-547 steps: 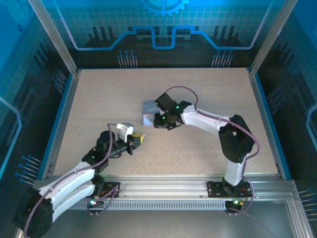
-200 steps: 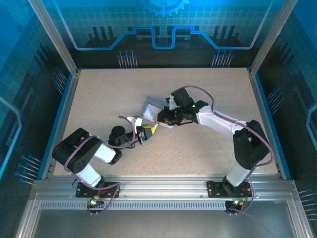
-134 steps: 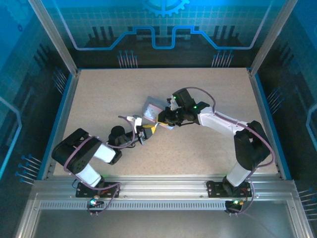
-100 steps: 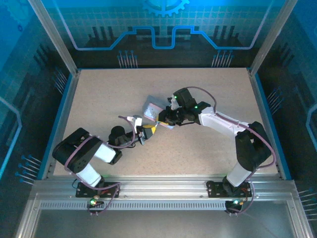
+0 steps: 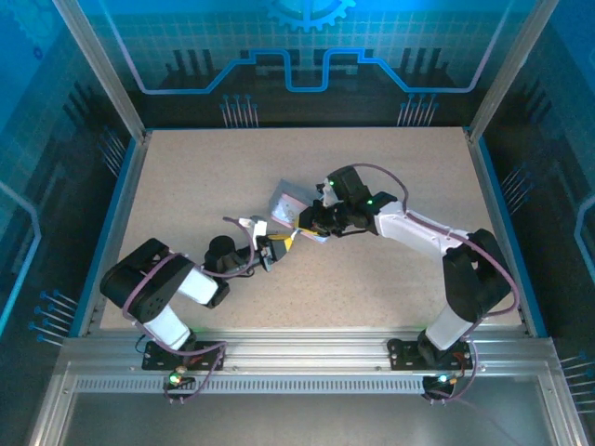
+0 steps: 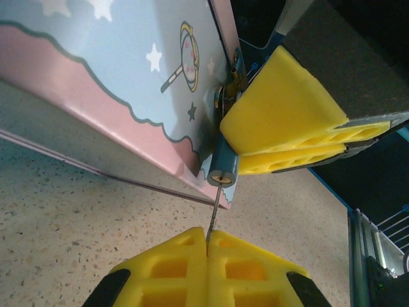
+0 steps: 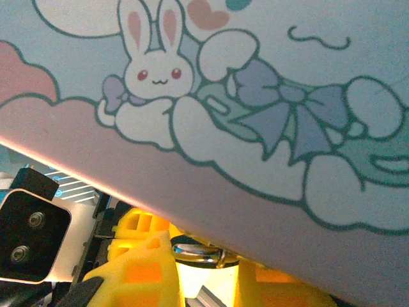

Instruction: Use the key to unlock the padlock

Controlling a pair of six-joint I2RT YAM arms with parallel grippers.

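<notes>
Yellow-padded left claw (image 6: 208,242) pinched thin dark metal key (image 6: 214,211), tip at keyhole (image 6: 220,177) | right claw (image 6: 249,150) clamped small blue-grey padlock (image 6: 225,163) | step, likely: insertion | next: push straight, then twist

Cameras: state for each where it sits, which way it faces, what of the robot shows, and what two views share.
Top external: above, behind the bases, looking down on the table; both arms show, left gripper and right gripper at the tin.
Left wrist: low, facing the tin's side; own fingers pinch the key beneath the padlock.
Right wrist: close under the tin's printed face; own fingers at the bottom.
Shared: both wrist views show the tin.
</notes>
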